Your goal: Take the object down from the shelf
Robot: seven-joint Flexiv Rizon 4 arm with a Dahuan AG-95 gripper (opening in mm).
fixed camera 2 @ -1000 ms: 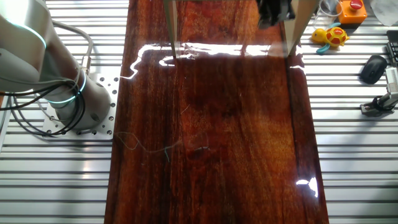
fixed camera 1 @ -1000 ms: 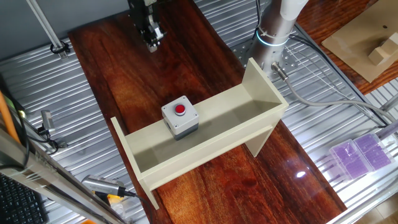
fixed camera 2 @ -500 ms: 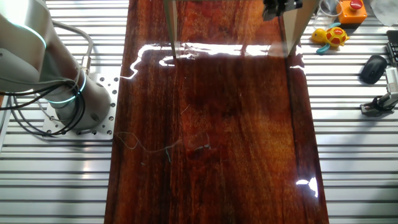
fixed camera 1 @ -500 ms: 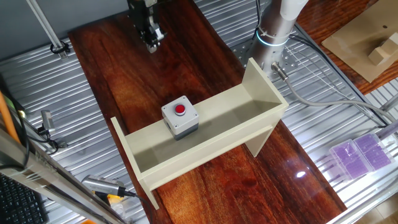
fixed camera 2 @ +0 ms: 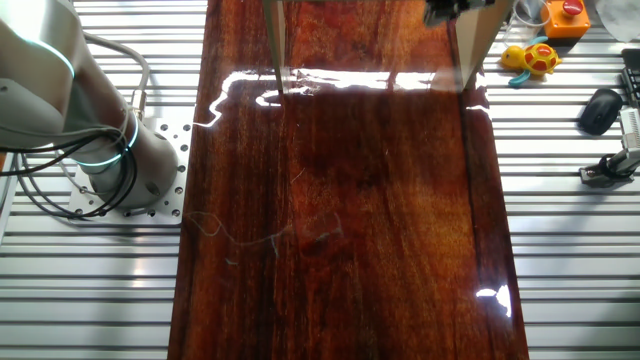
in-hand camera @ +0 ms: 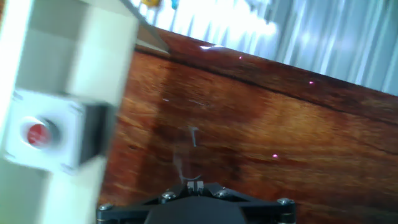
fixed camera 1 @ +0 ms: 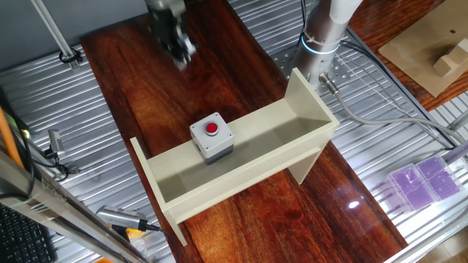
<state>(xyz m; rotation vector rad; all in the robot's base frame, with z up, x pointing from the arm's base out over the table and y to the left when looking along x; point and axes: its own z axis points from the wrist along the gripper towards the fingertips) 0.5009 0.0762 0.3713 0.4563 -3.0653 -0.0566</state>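
Note:
The object point(fixed camera 1: 212, 137) is a small grey box with a red button, standing in the trough of the beige shelf point(fixed camera 1: 248, 157), left of its middle. My gripper point(fixed camera 1: 175, 50) hangs blurred over the dark wooden table beyond the shelf, well apart from the box. In the hand view the box point(in-hand camera: 46, 134) and the shelf point(in-hand camera: 68, 43) sit at the left, and my fingertips point(in-hand camera: 194, 184) are pressed together with nothing between them. In the other fixed view only the shelf's end panels point(fixed camera 2: 275, 40) and a bit of the gripper point(fixed camera 2: 455, 8) show at the top edge.
The robot base point(fixed camera 1: 325, 36) stands at the back right with cables point(fixed camera 1: 380, 120) running along the metal surface. Tan wooden blocks point(fixed camera 1: 439, 58) lie far right, purple cases point(fixed camera 1: 424, 181) at the right edge, and tools point(fixed camera 1: 121, 219) at front left.
The gripper is now blurred by motion above the table. In the other fixed view it has slid toward the top edge. The box and shelf have not moved.

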